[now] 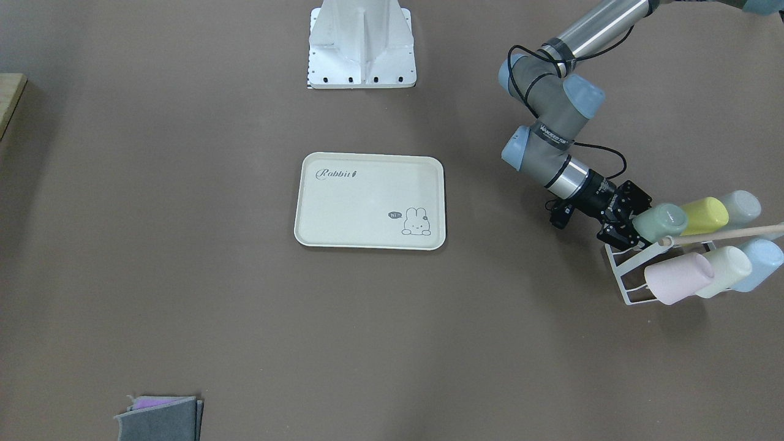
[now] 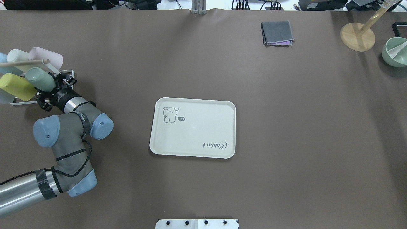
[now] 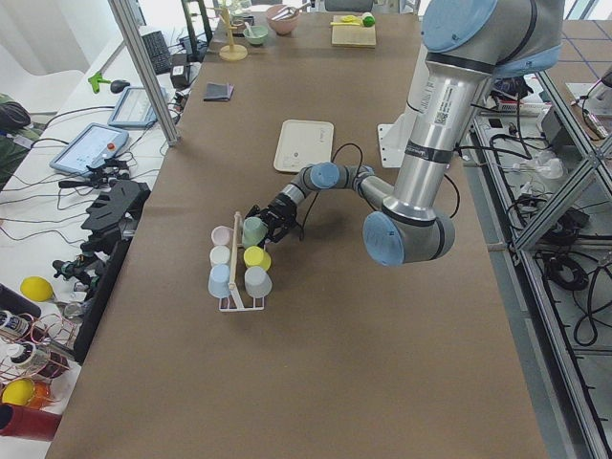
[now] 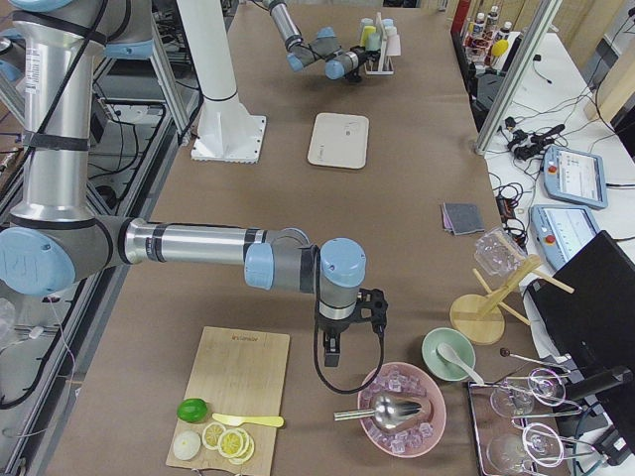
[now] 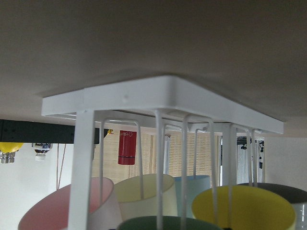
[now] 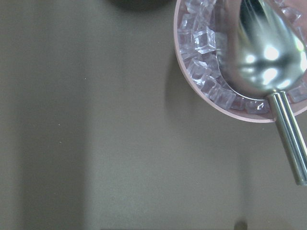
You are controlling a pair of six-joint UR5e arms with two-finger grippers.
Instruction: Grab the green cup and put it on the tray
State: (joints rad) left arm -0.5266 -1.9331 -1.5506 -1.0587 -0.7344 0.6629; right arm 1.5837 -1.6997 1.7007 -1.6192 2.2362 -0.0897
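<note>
The green cup (image 1: 660,222) hangs upside down on a prong of the white wire rack (image 1: 626,288), at the rack's end nearest the tray; it also shows in the overhead view (image 2: 40,79). My left gripper (image 1: 634,222) is at the cup's side, its black fingers spread on either side of the cup; it looks open. The cream tray (image 1: 367,184) with the rabbit drawing lies bare mid-table, well apart from the rack. My right gripper (image 4: 329,338) hangs over a pink bowl of ice (image 6: 225,91); it is open.
The rack also holds yellow (image 1: 704,215), pink (image 1: 677,278), cream (image 1: 729,269), light blue (image 1: 759,263) and grey-blue (image 1: 741,205) cups under a wooden rod (image 1: 723,234). Folded cloths (image 2: 277,32), a wooden stand (image 2: 357,36) and a green bowl (image 2: 394,51) sit far off.
</note>
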